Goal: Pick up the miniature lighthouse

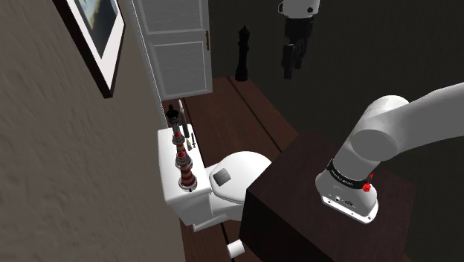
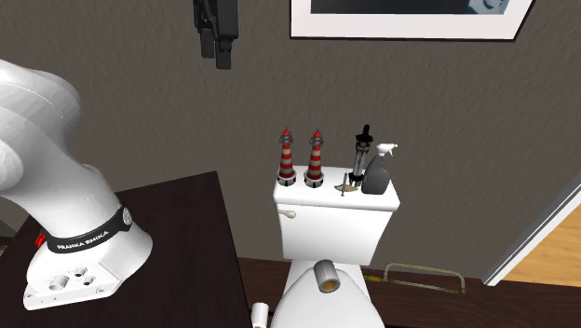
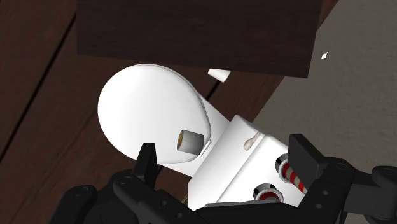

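Two red-and-white striped miniature lighthouses stand side by side on the lid of a white toilet tank [image 2: 335,219]: one lighthouse [image 2: 288,158] at the tank's end, and a second lighthouse [image 2: 316,158] beside it toward the bottles. In the shoulder view they are the near lighthouse [image 1: 186,173] and the far lighthouse [image 1: 179,145]. My black gripper [image 2: 216,54] hangs high in the air, well above and away from the tank, and is also seen in the shoulder view [image 1: 291,63]. It [image 3: 226,156] is open and holds nothing. From above, the lower parts of both lighthouses show near one finger [image 3: 305,156].
A dark dropper bottle [image 2: 362,154] and a grey spray bottle [image 2: 379,172] share the tank lid. A small roll [image 2: 326,275] lies on the closed toilet lid [image 3: 153,114]. The dark stand [image 1: 297,201] is close by. A wall with a framed picture [image 1: 97,37] backs the tank.
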Controlling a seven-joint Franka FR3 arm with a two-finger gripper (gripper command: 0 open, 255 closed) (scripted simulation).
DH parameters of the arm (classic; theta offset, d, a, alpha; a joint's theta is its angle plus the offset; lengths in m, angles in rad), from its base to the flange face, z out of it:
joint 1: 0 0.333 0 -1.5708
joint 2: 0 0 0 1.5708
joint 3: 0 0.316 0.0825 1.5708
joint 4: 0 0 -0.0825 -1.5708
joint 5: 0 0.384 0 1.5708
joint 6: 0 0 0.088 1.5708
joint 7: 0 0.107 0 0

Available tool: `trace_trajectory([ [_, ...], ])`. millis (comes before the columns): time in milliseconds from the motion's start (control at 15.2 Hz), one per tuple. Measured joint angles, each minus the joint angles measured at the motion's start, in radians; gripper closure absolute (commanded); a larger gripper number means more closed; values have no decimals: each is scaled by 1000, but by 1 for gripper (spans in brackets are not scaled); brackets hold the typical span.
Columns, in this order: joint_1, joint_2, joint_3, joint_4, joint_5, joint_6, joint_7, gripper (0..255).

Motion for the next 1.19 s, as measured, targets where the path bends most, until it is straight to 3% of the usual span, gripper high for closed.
trace_trajectory([
  [462, 19, 139, 60, -6, 75, 104, 100, 0],
  [1188, 55, 528, 164, 104, 194, 318, 289, 0],
])
